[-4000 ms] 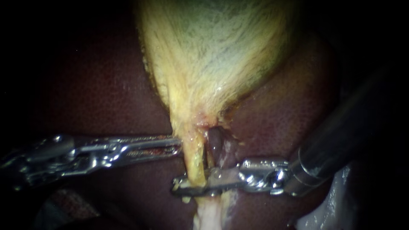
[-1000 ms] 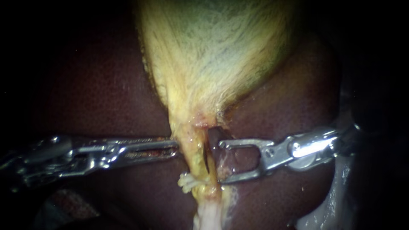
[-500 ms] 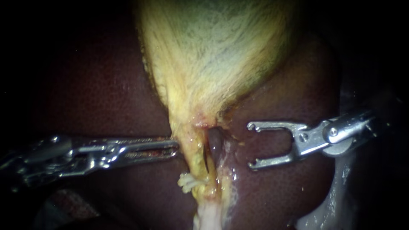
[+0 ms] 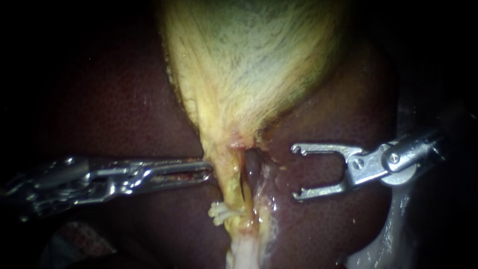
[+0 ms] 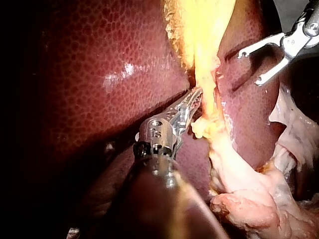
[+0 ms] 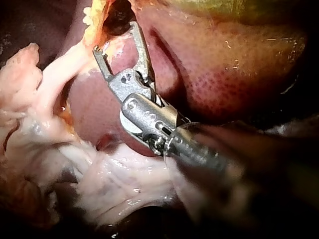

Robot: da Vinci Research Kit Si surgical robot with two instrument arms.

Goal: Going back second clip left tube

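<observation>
Clip [image 4: 219, 213] is sitting on the left tube [image 4: 228, 182], ahead of the right instrument's pincer [image 4: 295, 172], which is backing away released and empty; placement is looking finished.

The endoscope faces the tube [image 4: 226, 179] close and head-on, with the gallbladder [image 4: 249, 65] above it, while the left wrist camera looks in from the tube's left and the right wrist camera from its right, both close, all three sharing the tube and the liver [image 4: 124, 99] around it.
</observation>
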